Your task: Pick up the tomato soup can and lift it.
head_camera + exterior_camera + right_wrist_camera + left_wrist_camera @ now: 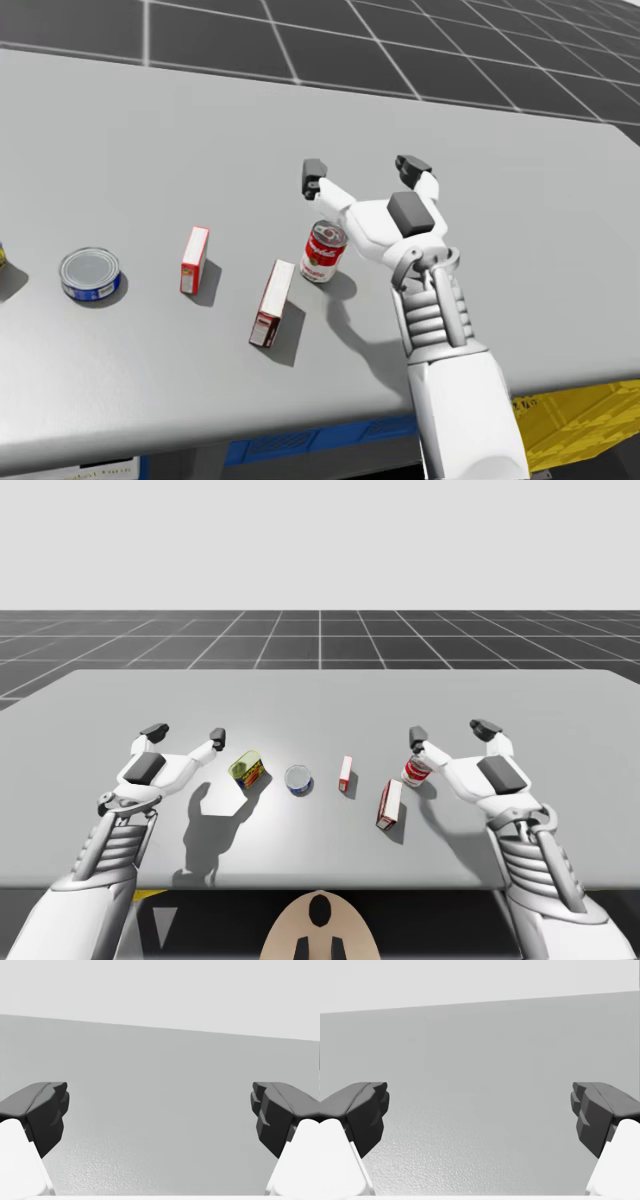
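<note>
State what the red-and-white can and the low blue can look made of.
Red-and-white can: probably metal, with a matte printed label wrapping its side. Low blue can: probably metal; its flat lid is dull silvery grey inside a rim, with a blue printed band around the side.

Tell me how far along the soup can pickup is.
Done: nothing yet; the tomato soup can stands on the table. In hand: the approach, my right gripper open beside the can, with bare table between its fingers in the wrist view. Left: centre on the can, close, lift.
</note>
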